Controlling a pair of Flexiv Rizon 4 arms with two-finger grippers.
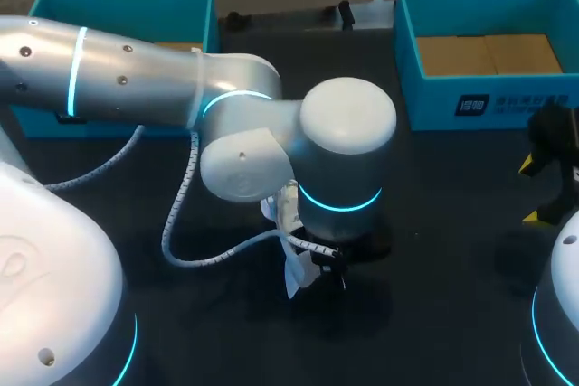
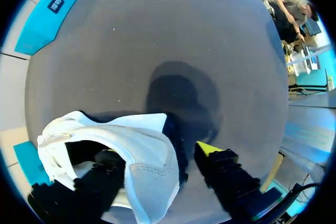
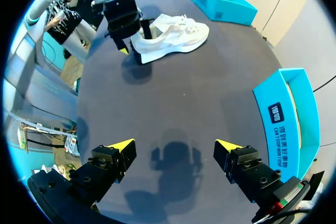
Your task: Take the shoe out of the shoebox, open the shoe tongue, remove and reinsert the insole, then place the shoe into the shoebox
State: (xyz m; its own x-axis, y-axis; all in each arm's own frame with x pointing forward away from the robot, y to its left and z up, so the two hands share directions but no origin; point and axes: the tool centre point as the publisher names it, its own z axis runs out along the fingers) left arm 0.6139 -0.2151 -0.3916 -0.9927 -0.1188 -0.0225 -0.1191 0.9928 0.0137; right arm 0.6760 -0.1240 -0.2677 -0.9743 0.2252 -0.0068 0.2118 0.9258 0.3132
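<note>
A white shoe (image 3: 173, 35) stands on its sole on the dark table, out of the boxes; in the head view only a bit of the shoe (image 1: 294, 277) shows under my left wrist. My left gripper (image 2: 157, 153) stands over the heel, with one finger inside the shoe's opening and the yellow-tipped finger (image 2: 210, 148) outside. A thin gap shows beside the outer finger. The heel wall is between the fingers. My right gripper (image 3: 175, 145) hangs open over bare table near the right edge, far from the shoe.
A teal shoebox (image 1: 488, 97) with a brown cardboard floor stands at the back right, close to my right gripper (image 1: 532, 192). Another teal box (image 1: 118, 6) stands at the back left, partly hidden by my left arm (image 1: 348, 146).
</note>
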